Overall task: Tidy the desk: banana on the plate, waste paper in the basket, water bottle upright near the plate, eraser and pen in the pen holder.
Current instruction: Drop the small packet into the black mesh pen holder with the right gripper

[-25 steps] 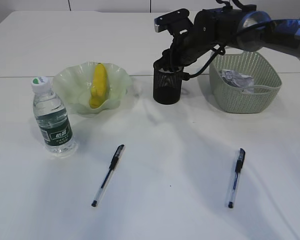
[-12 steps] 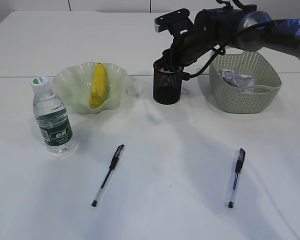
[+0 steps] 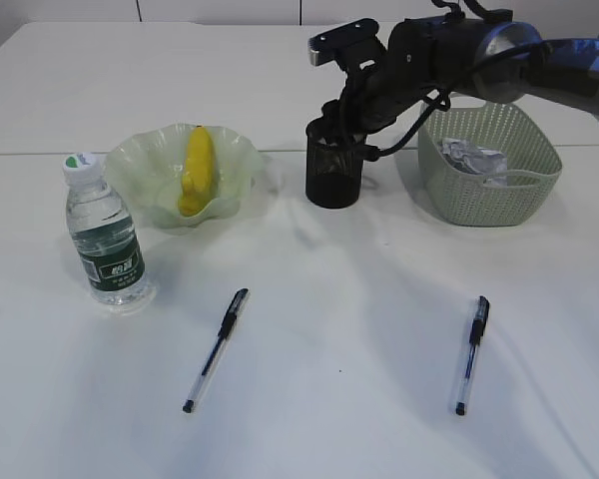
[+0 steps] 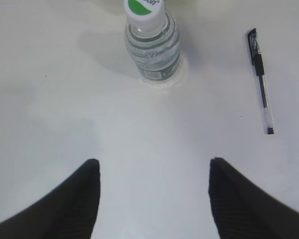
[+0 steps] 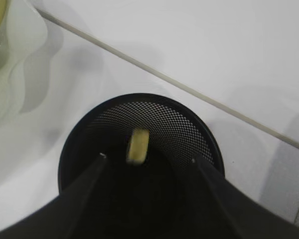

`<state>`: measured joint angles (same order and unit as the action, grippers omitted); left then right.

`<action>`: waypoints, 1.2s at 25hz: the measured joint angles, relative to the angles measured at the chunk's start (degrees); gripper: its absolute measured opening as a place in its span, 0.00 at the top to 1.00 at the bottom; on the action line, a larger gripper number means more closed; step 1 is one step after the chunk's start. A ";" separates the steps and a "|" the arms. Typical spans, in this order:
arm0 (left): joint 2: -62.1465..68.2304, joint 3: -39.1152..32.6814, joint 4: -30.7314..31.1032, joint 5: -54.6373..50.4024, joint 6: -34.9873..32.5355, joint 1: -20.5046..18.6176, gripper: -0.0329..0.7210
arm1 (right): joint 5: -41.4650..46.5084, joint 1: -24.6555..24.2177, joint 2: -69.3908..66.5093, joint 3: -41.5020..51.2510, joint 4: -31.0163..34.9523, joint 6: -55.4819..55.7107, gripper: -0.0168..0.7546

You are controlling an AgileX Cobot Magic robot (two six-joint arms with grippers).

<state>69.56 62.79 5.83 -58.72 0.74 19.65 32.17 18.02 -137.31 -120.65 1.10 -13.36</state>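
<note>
My right gripper point(image 5: 147, 158) hangs open over the mouth of the black mesh pen holder point(image 3: 332, 178). The pale yellow eraser point(image 5: 138, 145) is inside the holder point(image 5: 189, 124), between the fingertips and touching neither. The banana point(image 3: 197, 170) lies on the green ruffled plate point(image 3: 140, 158). The water bottle point(image 3: 107, 239) stands upright left of the plate. The waste paper point(image 3: 471, 157) sits in the basket point(image 3: 489, 190). Two pens point(image 3: 216, 348) point(image 3: 470, 352) lie on the desk. My left gripper point(image 4: 154, 167) is open above bare desk, with the bottle point(image 4: 152, 45) ahead of it.
The basket stands right of the pen holder, under my right arm point(image 3: 459, 50). A pen point(image 4: 260, 79) lies to the right of the bottle in the left wrist view. The desk seam point(image 5: 189, 89) runs behind the holder.
My right gripper's jaws have spread a little over the pen holder. The arm has barely shifted, and nothing else on the desk has moved.
</note>
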 joint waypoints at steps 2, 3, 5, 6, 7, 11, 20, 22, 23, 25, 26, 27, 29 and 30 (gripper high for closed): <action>0.00 0.00 0.00 0.00 0.00 0.00 0.31 | 0.12 0.00 0.00 0.00 0.00 0.00 0.50; 0.00 0.00 0.00 0.00 0.00 0.00 0.32 | 0.25 0.00 0.00 0.00 0.00 0.00 0.50; 0.00 0.00 0.00 0.00 0.00 0.00 0.32 | 0.78 0.00 0.00 0.00 0.11 0.00 0.50; 0.00 0.00 0.00 0.00 0.00 0.00 0.32 | 1.27 0.00 0.00 -0.03 0.27 0.00 0.49; 0.00 0.00 0.00 0.00 0.00 0.00 0.32 | 2.17 0.00 0.00 -0.28 0.27 0.00 0.49; 0.00 0.00 0.00 0.00 0.00 0.00 0.32 | 6.98 0.00 0.00 -2.41 0.27 0.00 0.49; 0.00 0.00 0.44 0.09 0.00 0.00 0.32 | 18.69 0.00 0.00 -10.59 2.42 -1.97 0.49; 0.00 0.00 0.52 0.21 0.00 0.00 0.32 | 21.23 0.00 0.00 -12.86 2.93 -2.11 0.49; 0.00 0.00 0.66 0.21 0.00 0.00 0.32 | 22.53 0.00 0.00 -13.82 3.13 -2.15 0.49; 0.00 0.00 0.90 0.56 0.00 0.00 0.32 | 25.20 0.00 0.00 -16.17 3.41 -2.29 0.49; 0.00 0.00 0.90 0.65 0.00 0.00 0.32 | 26.94 0.00 0.00 -17.32 3.41 -2.43 0.49; 0.00 0.00 0.90 0.79 0.00 0.00 0.32 | 28.39 0.00 0.00 -18.21 3.41 -2.52 0.49; 0.00 0.00 0.77 0.91 0.00 0.00 0.32 | 32.04 0.00 0.00 -20.06 3.15 -2.52 0.49; 0.00 0.00 0.66 0.91 0.00 0.00 0.32 | 33.71 0.00 0.00 -20.37 3.06 -2.52 0.49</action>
<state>69.56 62.79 6.49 -57.81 0.74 19.65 65.87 18.02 -137.31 -141.03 4.16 -15.88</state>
